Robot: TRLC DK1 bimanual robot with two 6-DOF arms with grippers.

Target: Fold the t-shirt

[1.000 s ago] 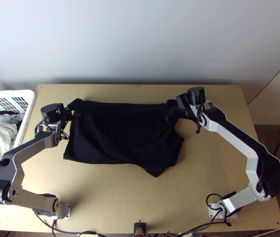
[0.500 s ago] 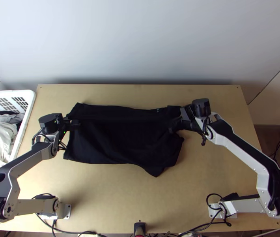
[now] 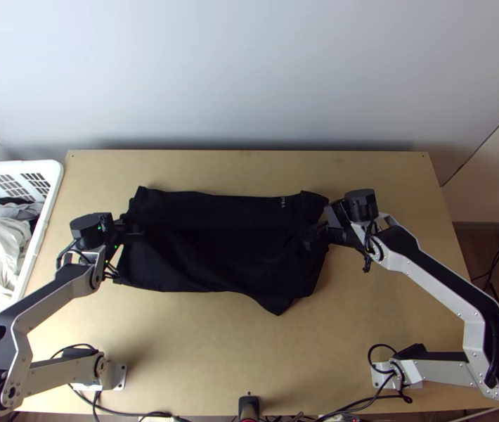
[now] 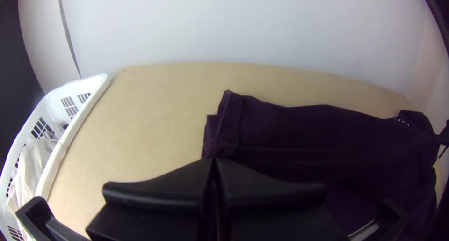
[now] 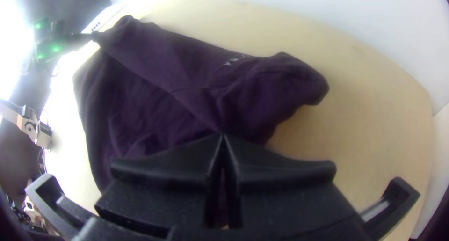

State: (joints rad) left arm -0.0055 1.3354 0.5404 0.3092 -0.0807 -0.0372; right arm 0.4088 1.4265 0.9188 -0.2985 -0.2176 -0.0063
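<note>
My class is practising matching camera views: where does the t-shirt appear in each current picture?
Top view: the t-shirt lies across the table.
Left wrist view: it stretches from the left gripper, away from the white basket.
Right wrist view: it spans from the right gripper to the left gripper.
Shared landmark: the white print near its far edge.

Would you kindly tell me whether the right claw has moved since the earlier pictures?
Yes. In the top view, the right claw has moved away from the wooden table's far edge, toward its near edge.
</note>
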